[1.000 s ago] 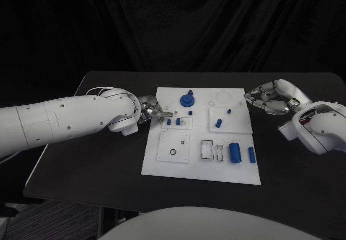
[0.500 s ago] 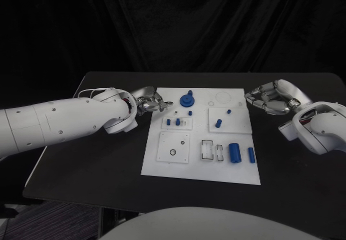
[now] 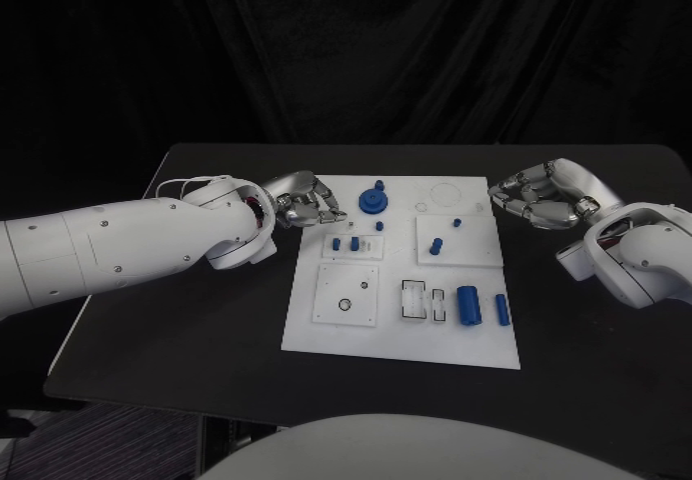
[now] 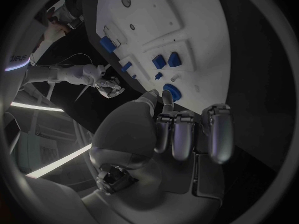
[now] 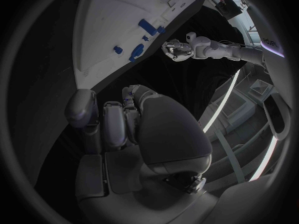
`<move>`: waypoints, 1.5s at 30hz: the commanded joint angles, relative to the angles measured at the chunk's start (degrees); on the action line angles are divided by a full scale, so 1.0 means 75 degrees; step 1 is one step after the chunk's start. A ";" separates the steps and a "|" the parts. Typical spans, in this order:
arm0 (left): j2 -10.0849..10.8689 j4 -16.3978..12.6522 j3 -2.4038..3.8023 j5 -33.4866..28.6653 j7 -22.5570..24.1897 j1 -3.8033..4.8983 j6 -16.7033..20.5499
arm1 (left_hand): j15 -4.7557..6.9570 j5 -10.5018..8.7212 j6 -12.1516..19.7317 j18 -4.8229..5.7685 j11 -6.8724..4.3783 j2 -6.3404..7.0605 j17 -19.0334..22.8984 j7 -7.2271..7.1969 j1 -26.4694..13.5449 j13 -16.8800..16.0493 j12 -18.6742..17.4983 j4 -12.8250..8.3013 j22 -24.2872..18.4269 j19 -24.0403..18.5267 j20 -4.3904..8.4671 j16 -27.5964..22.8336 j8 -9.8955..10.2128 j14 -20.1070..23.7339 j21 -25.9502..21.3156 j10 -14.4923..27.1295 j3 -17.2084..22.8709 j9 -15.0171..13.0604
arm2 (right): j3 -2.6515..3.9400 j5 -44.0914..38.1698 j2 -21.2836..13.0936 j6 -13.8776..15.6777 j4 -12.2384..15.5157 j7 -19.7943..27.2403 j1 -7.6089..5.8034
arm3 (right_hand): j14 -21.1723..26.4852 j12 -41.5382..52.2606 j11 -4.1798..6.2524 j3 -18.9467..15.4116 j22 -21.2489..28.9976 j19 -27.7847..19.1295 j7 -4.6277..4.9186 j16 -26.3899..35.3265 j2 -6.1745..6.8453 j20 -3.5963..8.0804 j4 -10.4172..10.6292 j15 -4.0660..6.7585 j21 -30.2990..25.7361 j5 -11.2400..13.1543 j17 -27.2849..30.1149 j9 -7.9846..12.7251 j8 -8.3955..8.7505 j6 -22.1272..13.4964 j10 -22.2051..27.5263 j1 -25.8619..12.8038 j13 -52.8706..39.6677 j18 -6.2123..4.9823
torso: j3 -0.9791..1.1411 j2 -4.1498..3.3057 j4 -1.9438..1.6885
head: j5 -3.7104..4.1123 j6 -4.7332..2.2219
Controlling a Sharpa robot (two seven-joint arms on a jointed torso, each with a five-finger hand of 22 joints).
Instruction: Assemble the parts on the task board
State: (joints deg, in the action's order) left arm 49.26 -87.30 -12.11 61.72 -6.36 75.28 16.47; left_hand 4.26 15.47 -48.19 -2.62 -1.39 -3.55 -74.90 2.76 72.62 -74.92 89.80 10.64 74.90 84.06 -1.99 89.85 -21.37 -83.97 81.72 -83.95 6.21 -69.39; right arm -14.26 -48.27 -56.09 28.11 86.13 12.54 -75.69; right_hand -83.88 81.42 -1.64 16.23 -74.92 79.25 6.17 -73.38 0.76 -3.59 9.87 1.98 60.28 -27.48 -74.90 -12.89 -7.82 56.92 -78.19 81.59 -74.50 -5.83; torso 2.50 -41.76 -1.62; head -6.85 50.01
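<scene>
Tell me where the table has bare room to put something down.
Bare black table lies left of the task board, below the left hand, and along the front edge. Crowded: the board's far half, round the blue parts.

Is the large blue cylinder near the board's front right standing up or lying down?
Lying down: the large blue cylinder rests on its side on the task board, its long side showing, beside a slimmer blue peg that also lies flat.

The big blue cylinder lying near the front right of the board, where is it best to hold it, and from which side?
Probably from above, fingers across the middle of the big blue cylinder. It lies flat on the task board, its rounded sides free, though a slimmer blue piece lies close on one side.
</scene>
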 commanded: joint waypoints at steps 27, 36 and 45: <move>-0.0356 0.0426 0.0006 0.2238 0.2764 0.0003 0.0858 | -0.0750 -0.0762 0.0379 -0.0421 0.0964 0.0727 0.1341 0.0693 0.1814 0.4315 -0.8667 -0.0556 0.0990 -0.1757 -0.0780 -0.1903 0.1957 0.1937 -0.1797 0.6056 0.2004 0.3090 | 0.0005 -0.0026 -0.0031 0.0142 0.0092 0.0084 0.0020 | -0.0155 -0.0039 -0.0017 0.0052 -0.0321 -0.0025 0.0042 0.0026 0.0006 -0.0034 0.0006 0.0031 -0.0011 -0.0051 -0.0198 -0.0015 0.0032 -0.0009 0.0030 -0.0046 -0.0003 -0.0048 | 0.0009 0.0009 0.0013 | 0.0048 -0.0001; -0.0666 0.0786 0.0007 0.2821 0.2786 0.0003 0.0808 | -0.0459 -0.0715 0.0267 -0.0375 0.0752 0.0967 0.1888 0.0503 0.1885 0.5772 -0.9210 -0.0608 0.0854 -0.1037 -0.0471 -0.2167 0.2367 0.1190 -0.1828 0.5774 0.2207 0.4563 | 0.0005 -0.0026 -0.0005 0.0129 0.0066 0.0090 0.0025 | -0.0155 -0.0039 -0.0017 0.0052 -0.0321 -0.0025 0.0042 0.0026 0.0006 -0.0034 0.0006 0.0031 -0.0011 -0.0051 -0.0198 -0.0015 0.0032 -0.0009 0.0030 -0.0046 -0.0003 -0.0048 | -0.0006 0.0012 0.0007 | 0.0034 -0.0001; -0.1089 0.1253 0.0008 0.3385 0.2643 0.0004 0.0652 | -0.0418 -0.0933 0.0497 -0.0340 0.0741 0.1188 0.1800 0.0235 0.1863 0.6455 -0.9505 -0.0720 0.0882 -0.0762 -0.0413 -0.2036 0.2375 0.0895 -0.1737 0.5840 0.2207 0.5309 | 0.0005 -0.0026 0.0010 0.0110 0.0040 0.0080 0.0032 | -0.0155 -0.0039 -0.0017 0.0052 -0.0321 -0.0025 0.0042 0.0026 0.0006 -0.0034 0.0006 0.0031 -0.0011 -0.0051 -0.0198 -0.0015 0.0032 -0.0009 0.0030 -0.0046 -0.0003 -0.0048 | -0.0008 0.0005 0.0006 | 0.0026 -0.0001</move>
State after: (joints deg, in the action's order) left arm 41.34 -78.19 -12.10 83.86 12.98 75.28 21.90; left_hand 1.24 8.65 -44.52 -5.29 4.30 4.75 -61.43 4.78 86.63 -26.57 18.77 5.59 74.93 77.85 -5.12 74.32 -3.81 -76.82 68.45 -40.12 22.62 -29.65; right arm -14.26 -48.27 -56.03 28.43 86.44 13.02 -75.60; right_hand -83.88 81.42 -1.64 16.23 -74.90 79.25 6.17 -73.43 0.76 -3.59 9.87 1.98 60.28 -27.48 -74.90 -12.94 -7.82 56.92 -78.19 81.59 -74.51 -5.82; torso 2.48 -41.69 -1.55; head -6.66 50.01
